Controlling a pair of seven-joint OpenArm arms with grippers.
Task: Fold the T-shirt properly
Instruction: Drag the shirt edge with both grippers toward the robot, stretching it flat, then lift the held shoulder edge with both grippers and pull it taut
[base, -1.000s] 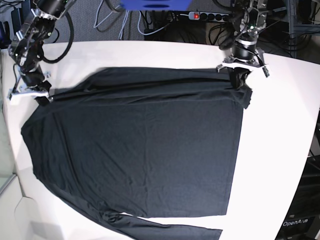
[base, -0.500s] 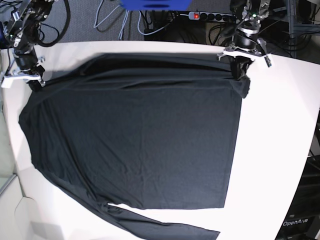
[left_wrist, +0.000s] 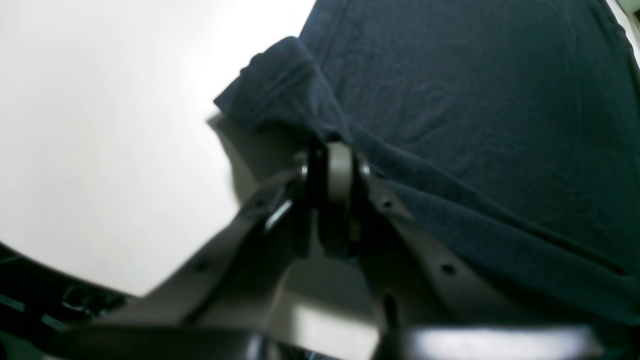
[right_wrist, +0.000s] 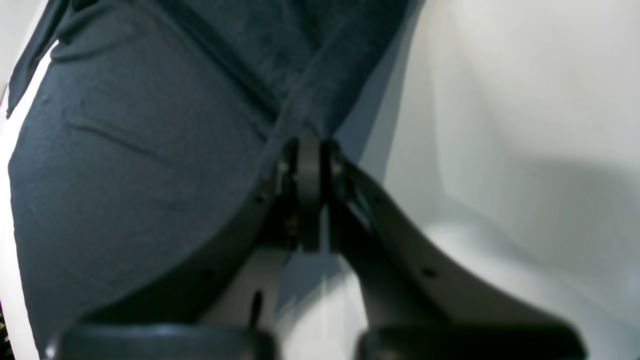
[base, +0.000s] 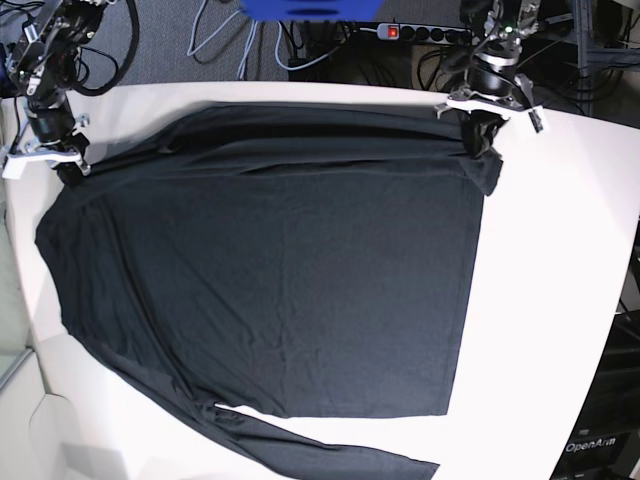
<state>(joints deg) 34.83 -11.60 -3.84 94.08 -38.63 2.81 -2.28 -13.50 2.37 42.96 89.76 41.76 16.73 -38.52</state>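
So the black T-shirt (base: 270, 270) is spread out flat across most of the white table (base: 560, 280), body face down or up I can't really tell, with one long sleeve trailing off along the near edge toward the bottom of the base view. The far edge of the shirt is doubled up in a long ridge of folds running between the two arms. The left gripper (base: 483, 135) sits at the far right corner in the base view, and its jaws are pinched together on the T-shirt's corner; from the left wrist cam you can see the fabric (left_wrist: 450, 125) bunched right at the fingertips (left_wrist: 339, 170), with a little flap of cloth sticking out past them onto the bare tabletop (left_wrist: 100, 125). The right gripper (base: 68, 165) is over at the far left corner, also clamped down tight on the shirt edge (the right wrist view shows the cloth (right_wrist: 140, 150) pulled up into a taut peak right where the fingers (right_wrist: 308, 170) meet). Both corners look lifted a bit off the table, since there's shadow under the fabric near each gripper. Behind the table there's a power strip (base: 415, 32) with a red switch and a bunch of cables (base: 215, 40) on the floor.
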